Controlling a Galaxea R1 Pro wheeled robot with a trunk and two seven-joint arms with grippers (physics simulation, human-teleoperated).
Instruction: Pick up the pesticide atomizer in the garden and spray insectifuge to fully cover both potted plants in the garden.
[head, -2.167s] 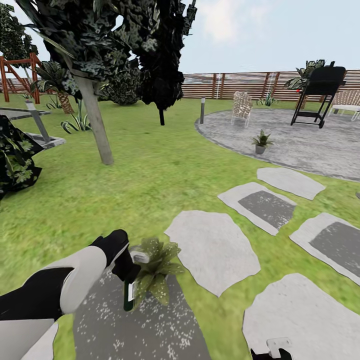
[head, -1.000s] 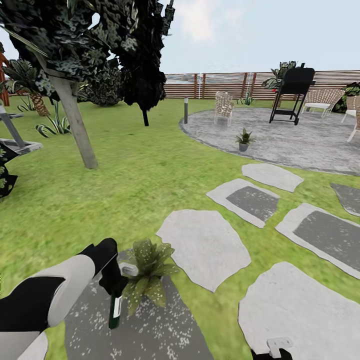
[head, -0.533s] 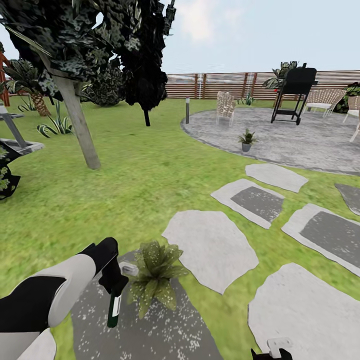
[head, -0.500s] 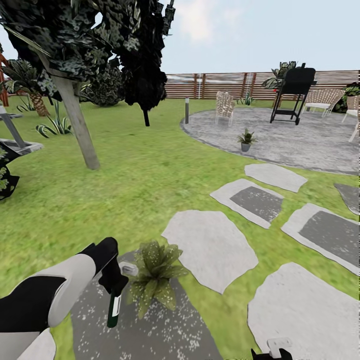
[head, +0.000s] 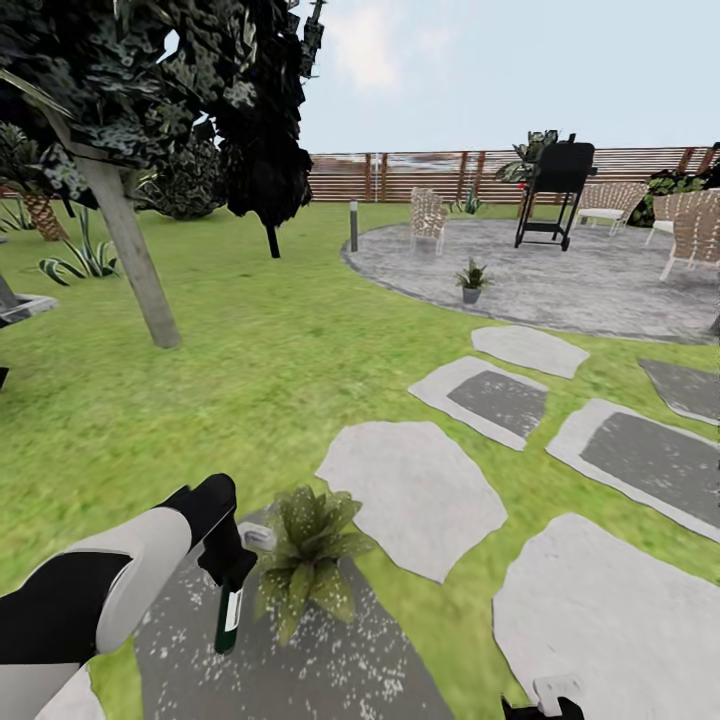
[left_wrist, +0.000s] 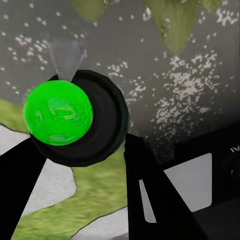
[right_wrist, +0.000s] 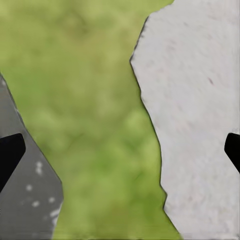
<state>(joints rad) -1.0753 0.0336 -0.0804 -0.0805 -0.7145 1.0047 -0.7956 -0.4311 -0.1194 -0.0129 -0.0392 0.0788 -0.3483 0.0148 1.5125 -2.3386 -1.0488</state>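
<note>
Left jaws (left_wrist: 80, 150) clamped on the atomizer (head: 230, 610), bottle hanging down, green spray head (head: 259, 539) at the jaws beside the near plant (head: 308, 560). From the left wrist, bottle top seen end-on as a dark disc with the green spray head, speckled slab (left_wrist: 165, 85) and leaf tips beyond. Right jaws (right_wrist: 120, 150) spread wide over grass (right_wrist: 95, 125) between two slabs, holding nothing. Well beyond, on the patio (head: 560, 285), second plant (head: 471, 281).

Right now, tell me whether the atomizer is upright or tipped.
Upright: the atomizer hangs bottle-down from the left gripper, spray head on top beside the plant.
</note>
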